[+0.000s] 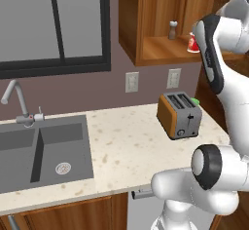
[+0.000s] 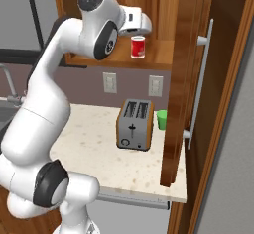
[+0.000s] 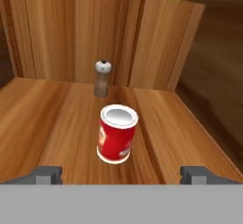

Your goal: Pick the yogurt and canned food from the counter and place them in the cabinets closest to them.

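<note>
The canned food, a red can with a white rim, stands upright on the wooden shelf of the open cabinet (image 3: 57,123). My gripper (image 3: 122,174) is open, its two fingertips (image 3: 47,172) wide apart and just short of the can, touching nothing. In the right base view the canned food sits on the shelf just below and beyond my hand (image 2: 141,26). From the left base view the canned food peeks out behind my forearm. The canned food is in view. The speckled beige counter (image 1: 126,141) lies below the cabinets.
A slim pepper shaker (image 3: 102,79) stands at the back of the shelf behind the can. The cabinet door (image 2: 184,79) hangs open to the right. A toaster (image 2: 135,125) and a green cup (image 2: 161,119) stand on the counter; the sink (image 1: 44,148) is to the left.
</note>
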